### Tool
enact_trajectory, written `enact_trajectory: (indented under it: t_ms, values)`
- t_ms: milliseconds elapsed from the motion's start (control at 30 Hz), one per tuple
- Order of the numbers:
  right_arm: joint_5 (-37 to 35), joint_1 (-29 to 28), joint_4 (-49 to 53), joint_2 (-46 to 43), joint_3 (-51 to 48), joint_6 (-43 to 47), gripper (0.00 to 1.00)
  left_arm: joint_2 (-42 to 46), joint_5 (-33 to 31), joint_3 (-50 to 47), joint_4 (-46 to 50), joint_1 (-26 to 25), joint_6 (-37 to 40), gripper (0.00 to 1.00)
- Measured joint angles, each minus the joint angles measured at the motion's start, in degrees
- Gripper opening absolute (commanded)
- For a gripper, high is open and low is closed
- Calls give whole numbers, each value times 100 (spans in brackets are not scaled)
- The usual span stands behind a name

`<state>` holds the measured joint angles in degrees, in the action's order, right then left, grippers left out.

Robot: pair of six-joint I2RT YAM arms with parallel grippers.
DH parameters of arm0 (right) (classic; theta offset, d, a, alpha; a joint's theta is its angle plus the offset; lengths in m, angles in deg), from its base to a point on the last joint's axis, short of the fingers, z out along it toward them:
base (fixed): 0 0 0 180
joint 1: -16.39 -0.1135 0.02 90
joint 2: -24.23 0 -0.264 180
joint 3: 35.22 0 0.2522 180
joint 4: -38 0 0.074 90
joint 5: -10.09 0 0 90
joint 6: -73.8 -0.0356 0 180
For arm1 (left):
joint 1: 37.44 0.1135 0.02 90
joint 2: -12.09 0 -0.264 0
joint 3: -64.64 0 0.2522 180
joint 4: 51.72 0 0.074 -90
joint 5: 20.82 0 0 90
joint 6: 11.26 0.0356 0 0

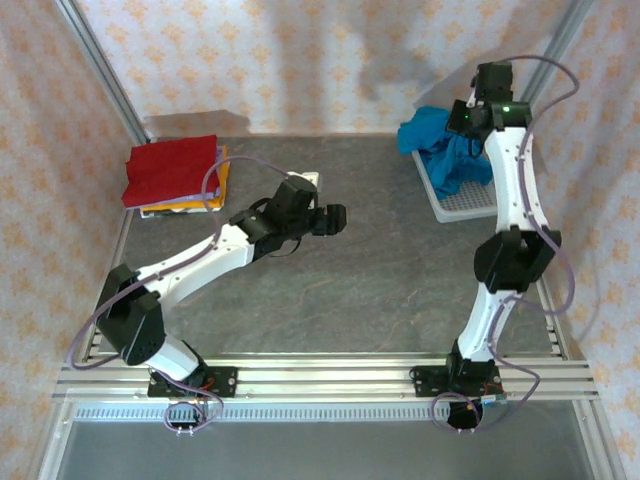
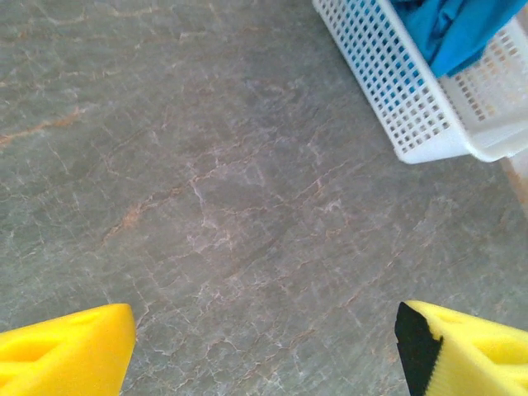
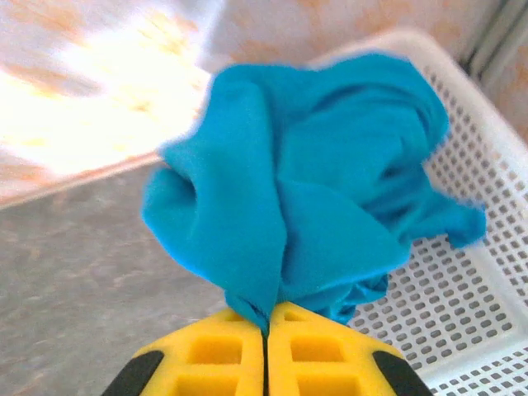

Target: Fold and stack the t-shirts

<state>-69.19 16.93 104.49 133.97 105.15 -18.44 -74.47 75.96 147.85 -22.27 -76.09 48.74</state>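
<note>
A crumpled teal-blue t-shirt (image 1: 440,150) hangs bunched above the white basket at the back right. My right gripper (image 3: 266,323) is shut on a fold of this teal-blue t-shirt (image 3: 305,190), its yellow fingers pressed together with cloth pinched between them. A folded stack sits at the back left, a red t-shirt (image 1: 172,168) on top and orange/yellow and purplish edges (image 1: 185,207) showing beneath. My left gripper (image 1: 335,218) hovers over the middle of the table, open, its yellow fingertips (image 2: 66,346) wide apart with bare table between them.
The white perforated basket (image 1: 462,203) stands at the back right; its corner (image 2: 429,124) also appears in the left wrist view. Patterned walls and metal frame posts enclose the grey stone-like table (image 1: 380,290).
</note>
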Motion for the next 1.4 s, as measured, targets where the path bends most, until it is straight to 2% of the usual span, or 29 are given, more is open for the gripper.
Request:
enact_trajectory:
  t_ms: [200, 367, 567, 667, 733, 767, 833, 900, 1033, 1167, 1400]
  values:
    - [63, -557, -479, -1429, -249, 129, 8, 610, -157, -391, 72, 2, 2, 85]
    - [31, -1731, -1021, -2365, -238, 365, 8, 1239, -251, -955, 219, 188, -20, 85]
    - [31, -2695, -1342, -2612, 26, 144, 9, 2369, -404, -2096, 483, 636, -214, 85]
    - [7, -3036, -1497, -2625, -509, -170, 10, 3003, -516, -2540, 745, 717, -319, 86]
    - [-50, -3215, -1578, -2549, -1073, -461, 17, 3440, -597, -2739, 951, 717, -376, 86]
    - [-68, -3281, -1600, -2470, -1357, -623, 23, 3622, -625, -2806, 1036, 717, -415, 86]
    - [-118, -3351, -1650, -2162, -1982, -1054, 42, 4065, -688, -2942, 1270, 717, -518, 86]
    - [-173, -3331, -1759, -1878, -2610, -1410, 51, 4360, -728, -3016, 1480, 717, -625, 85]
    - [-195, -3257, -1779, -1591, -3799, -1976, 55, 4815, -726, -3215, 1812, 721, -811, 84]
    - [-76, -3237, -1770, -1683, -4415, -2358, 56, 4889, -684, -3423, 1947, 721, -1038, 81]
    - [546, -3434, -1462, -2135, -5521, -2544, 60, 4024, -315, -3768, 1746, 715, -1287, 75]
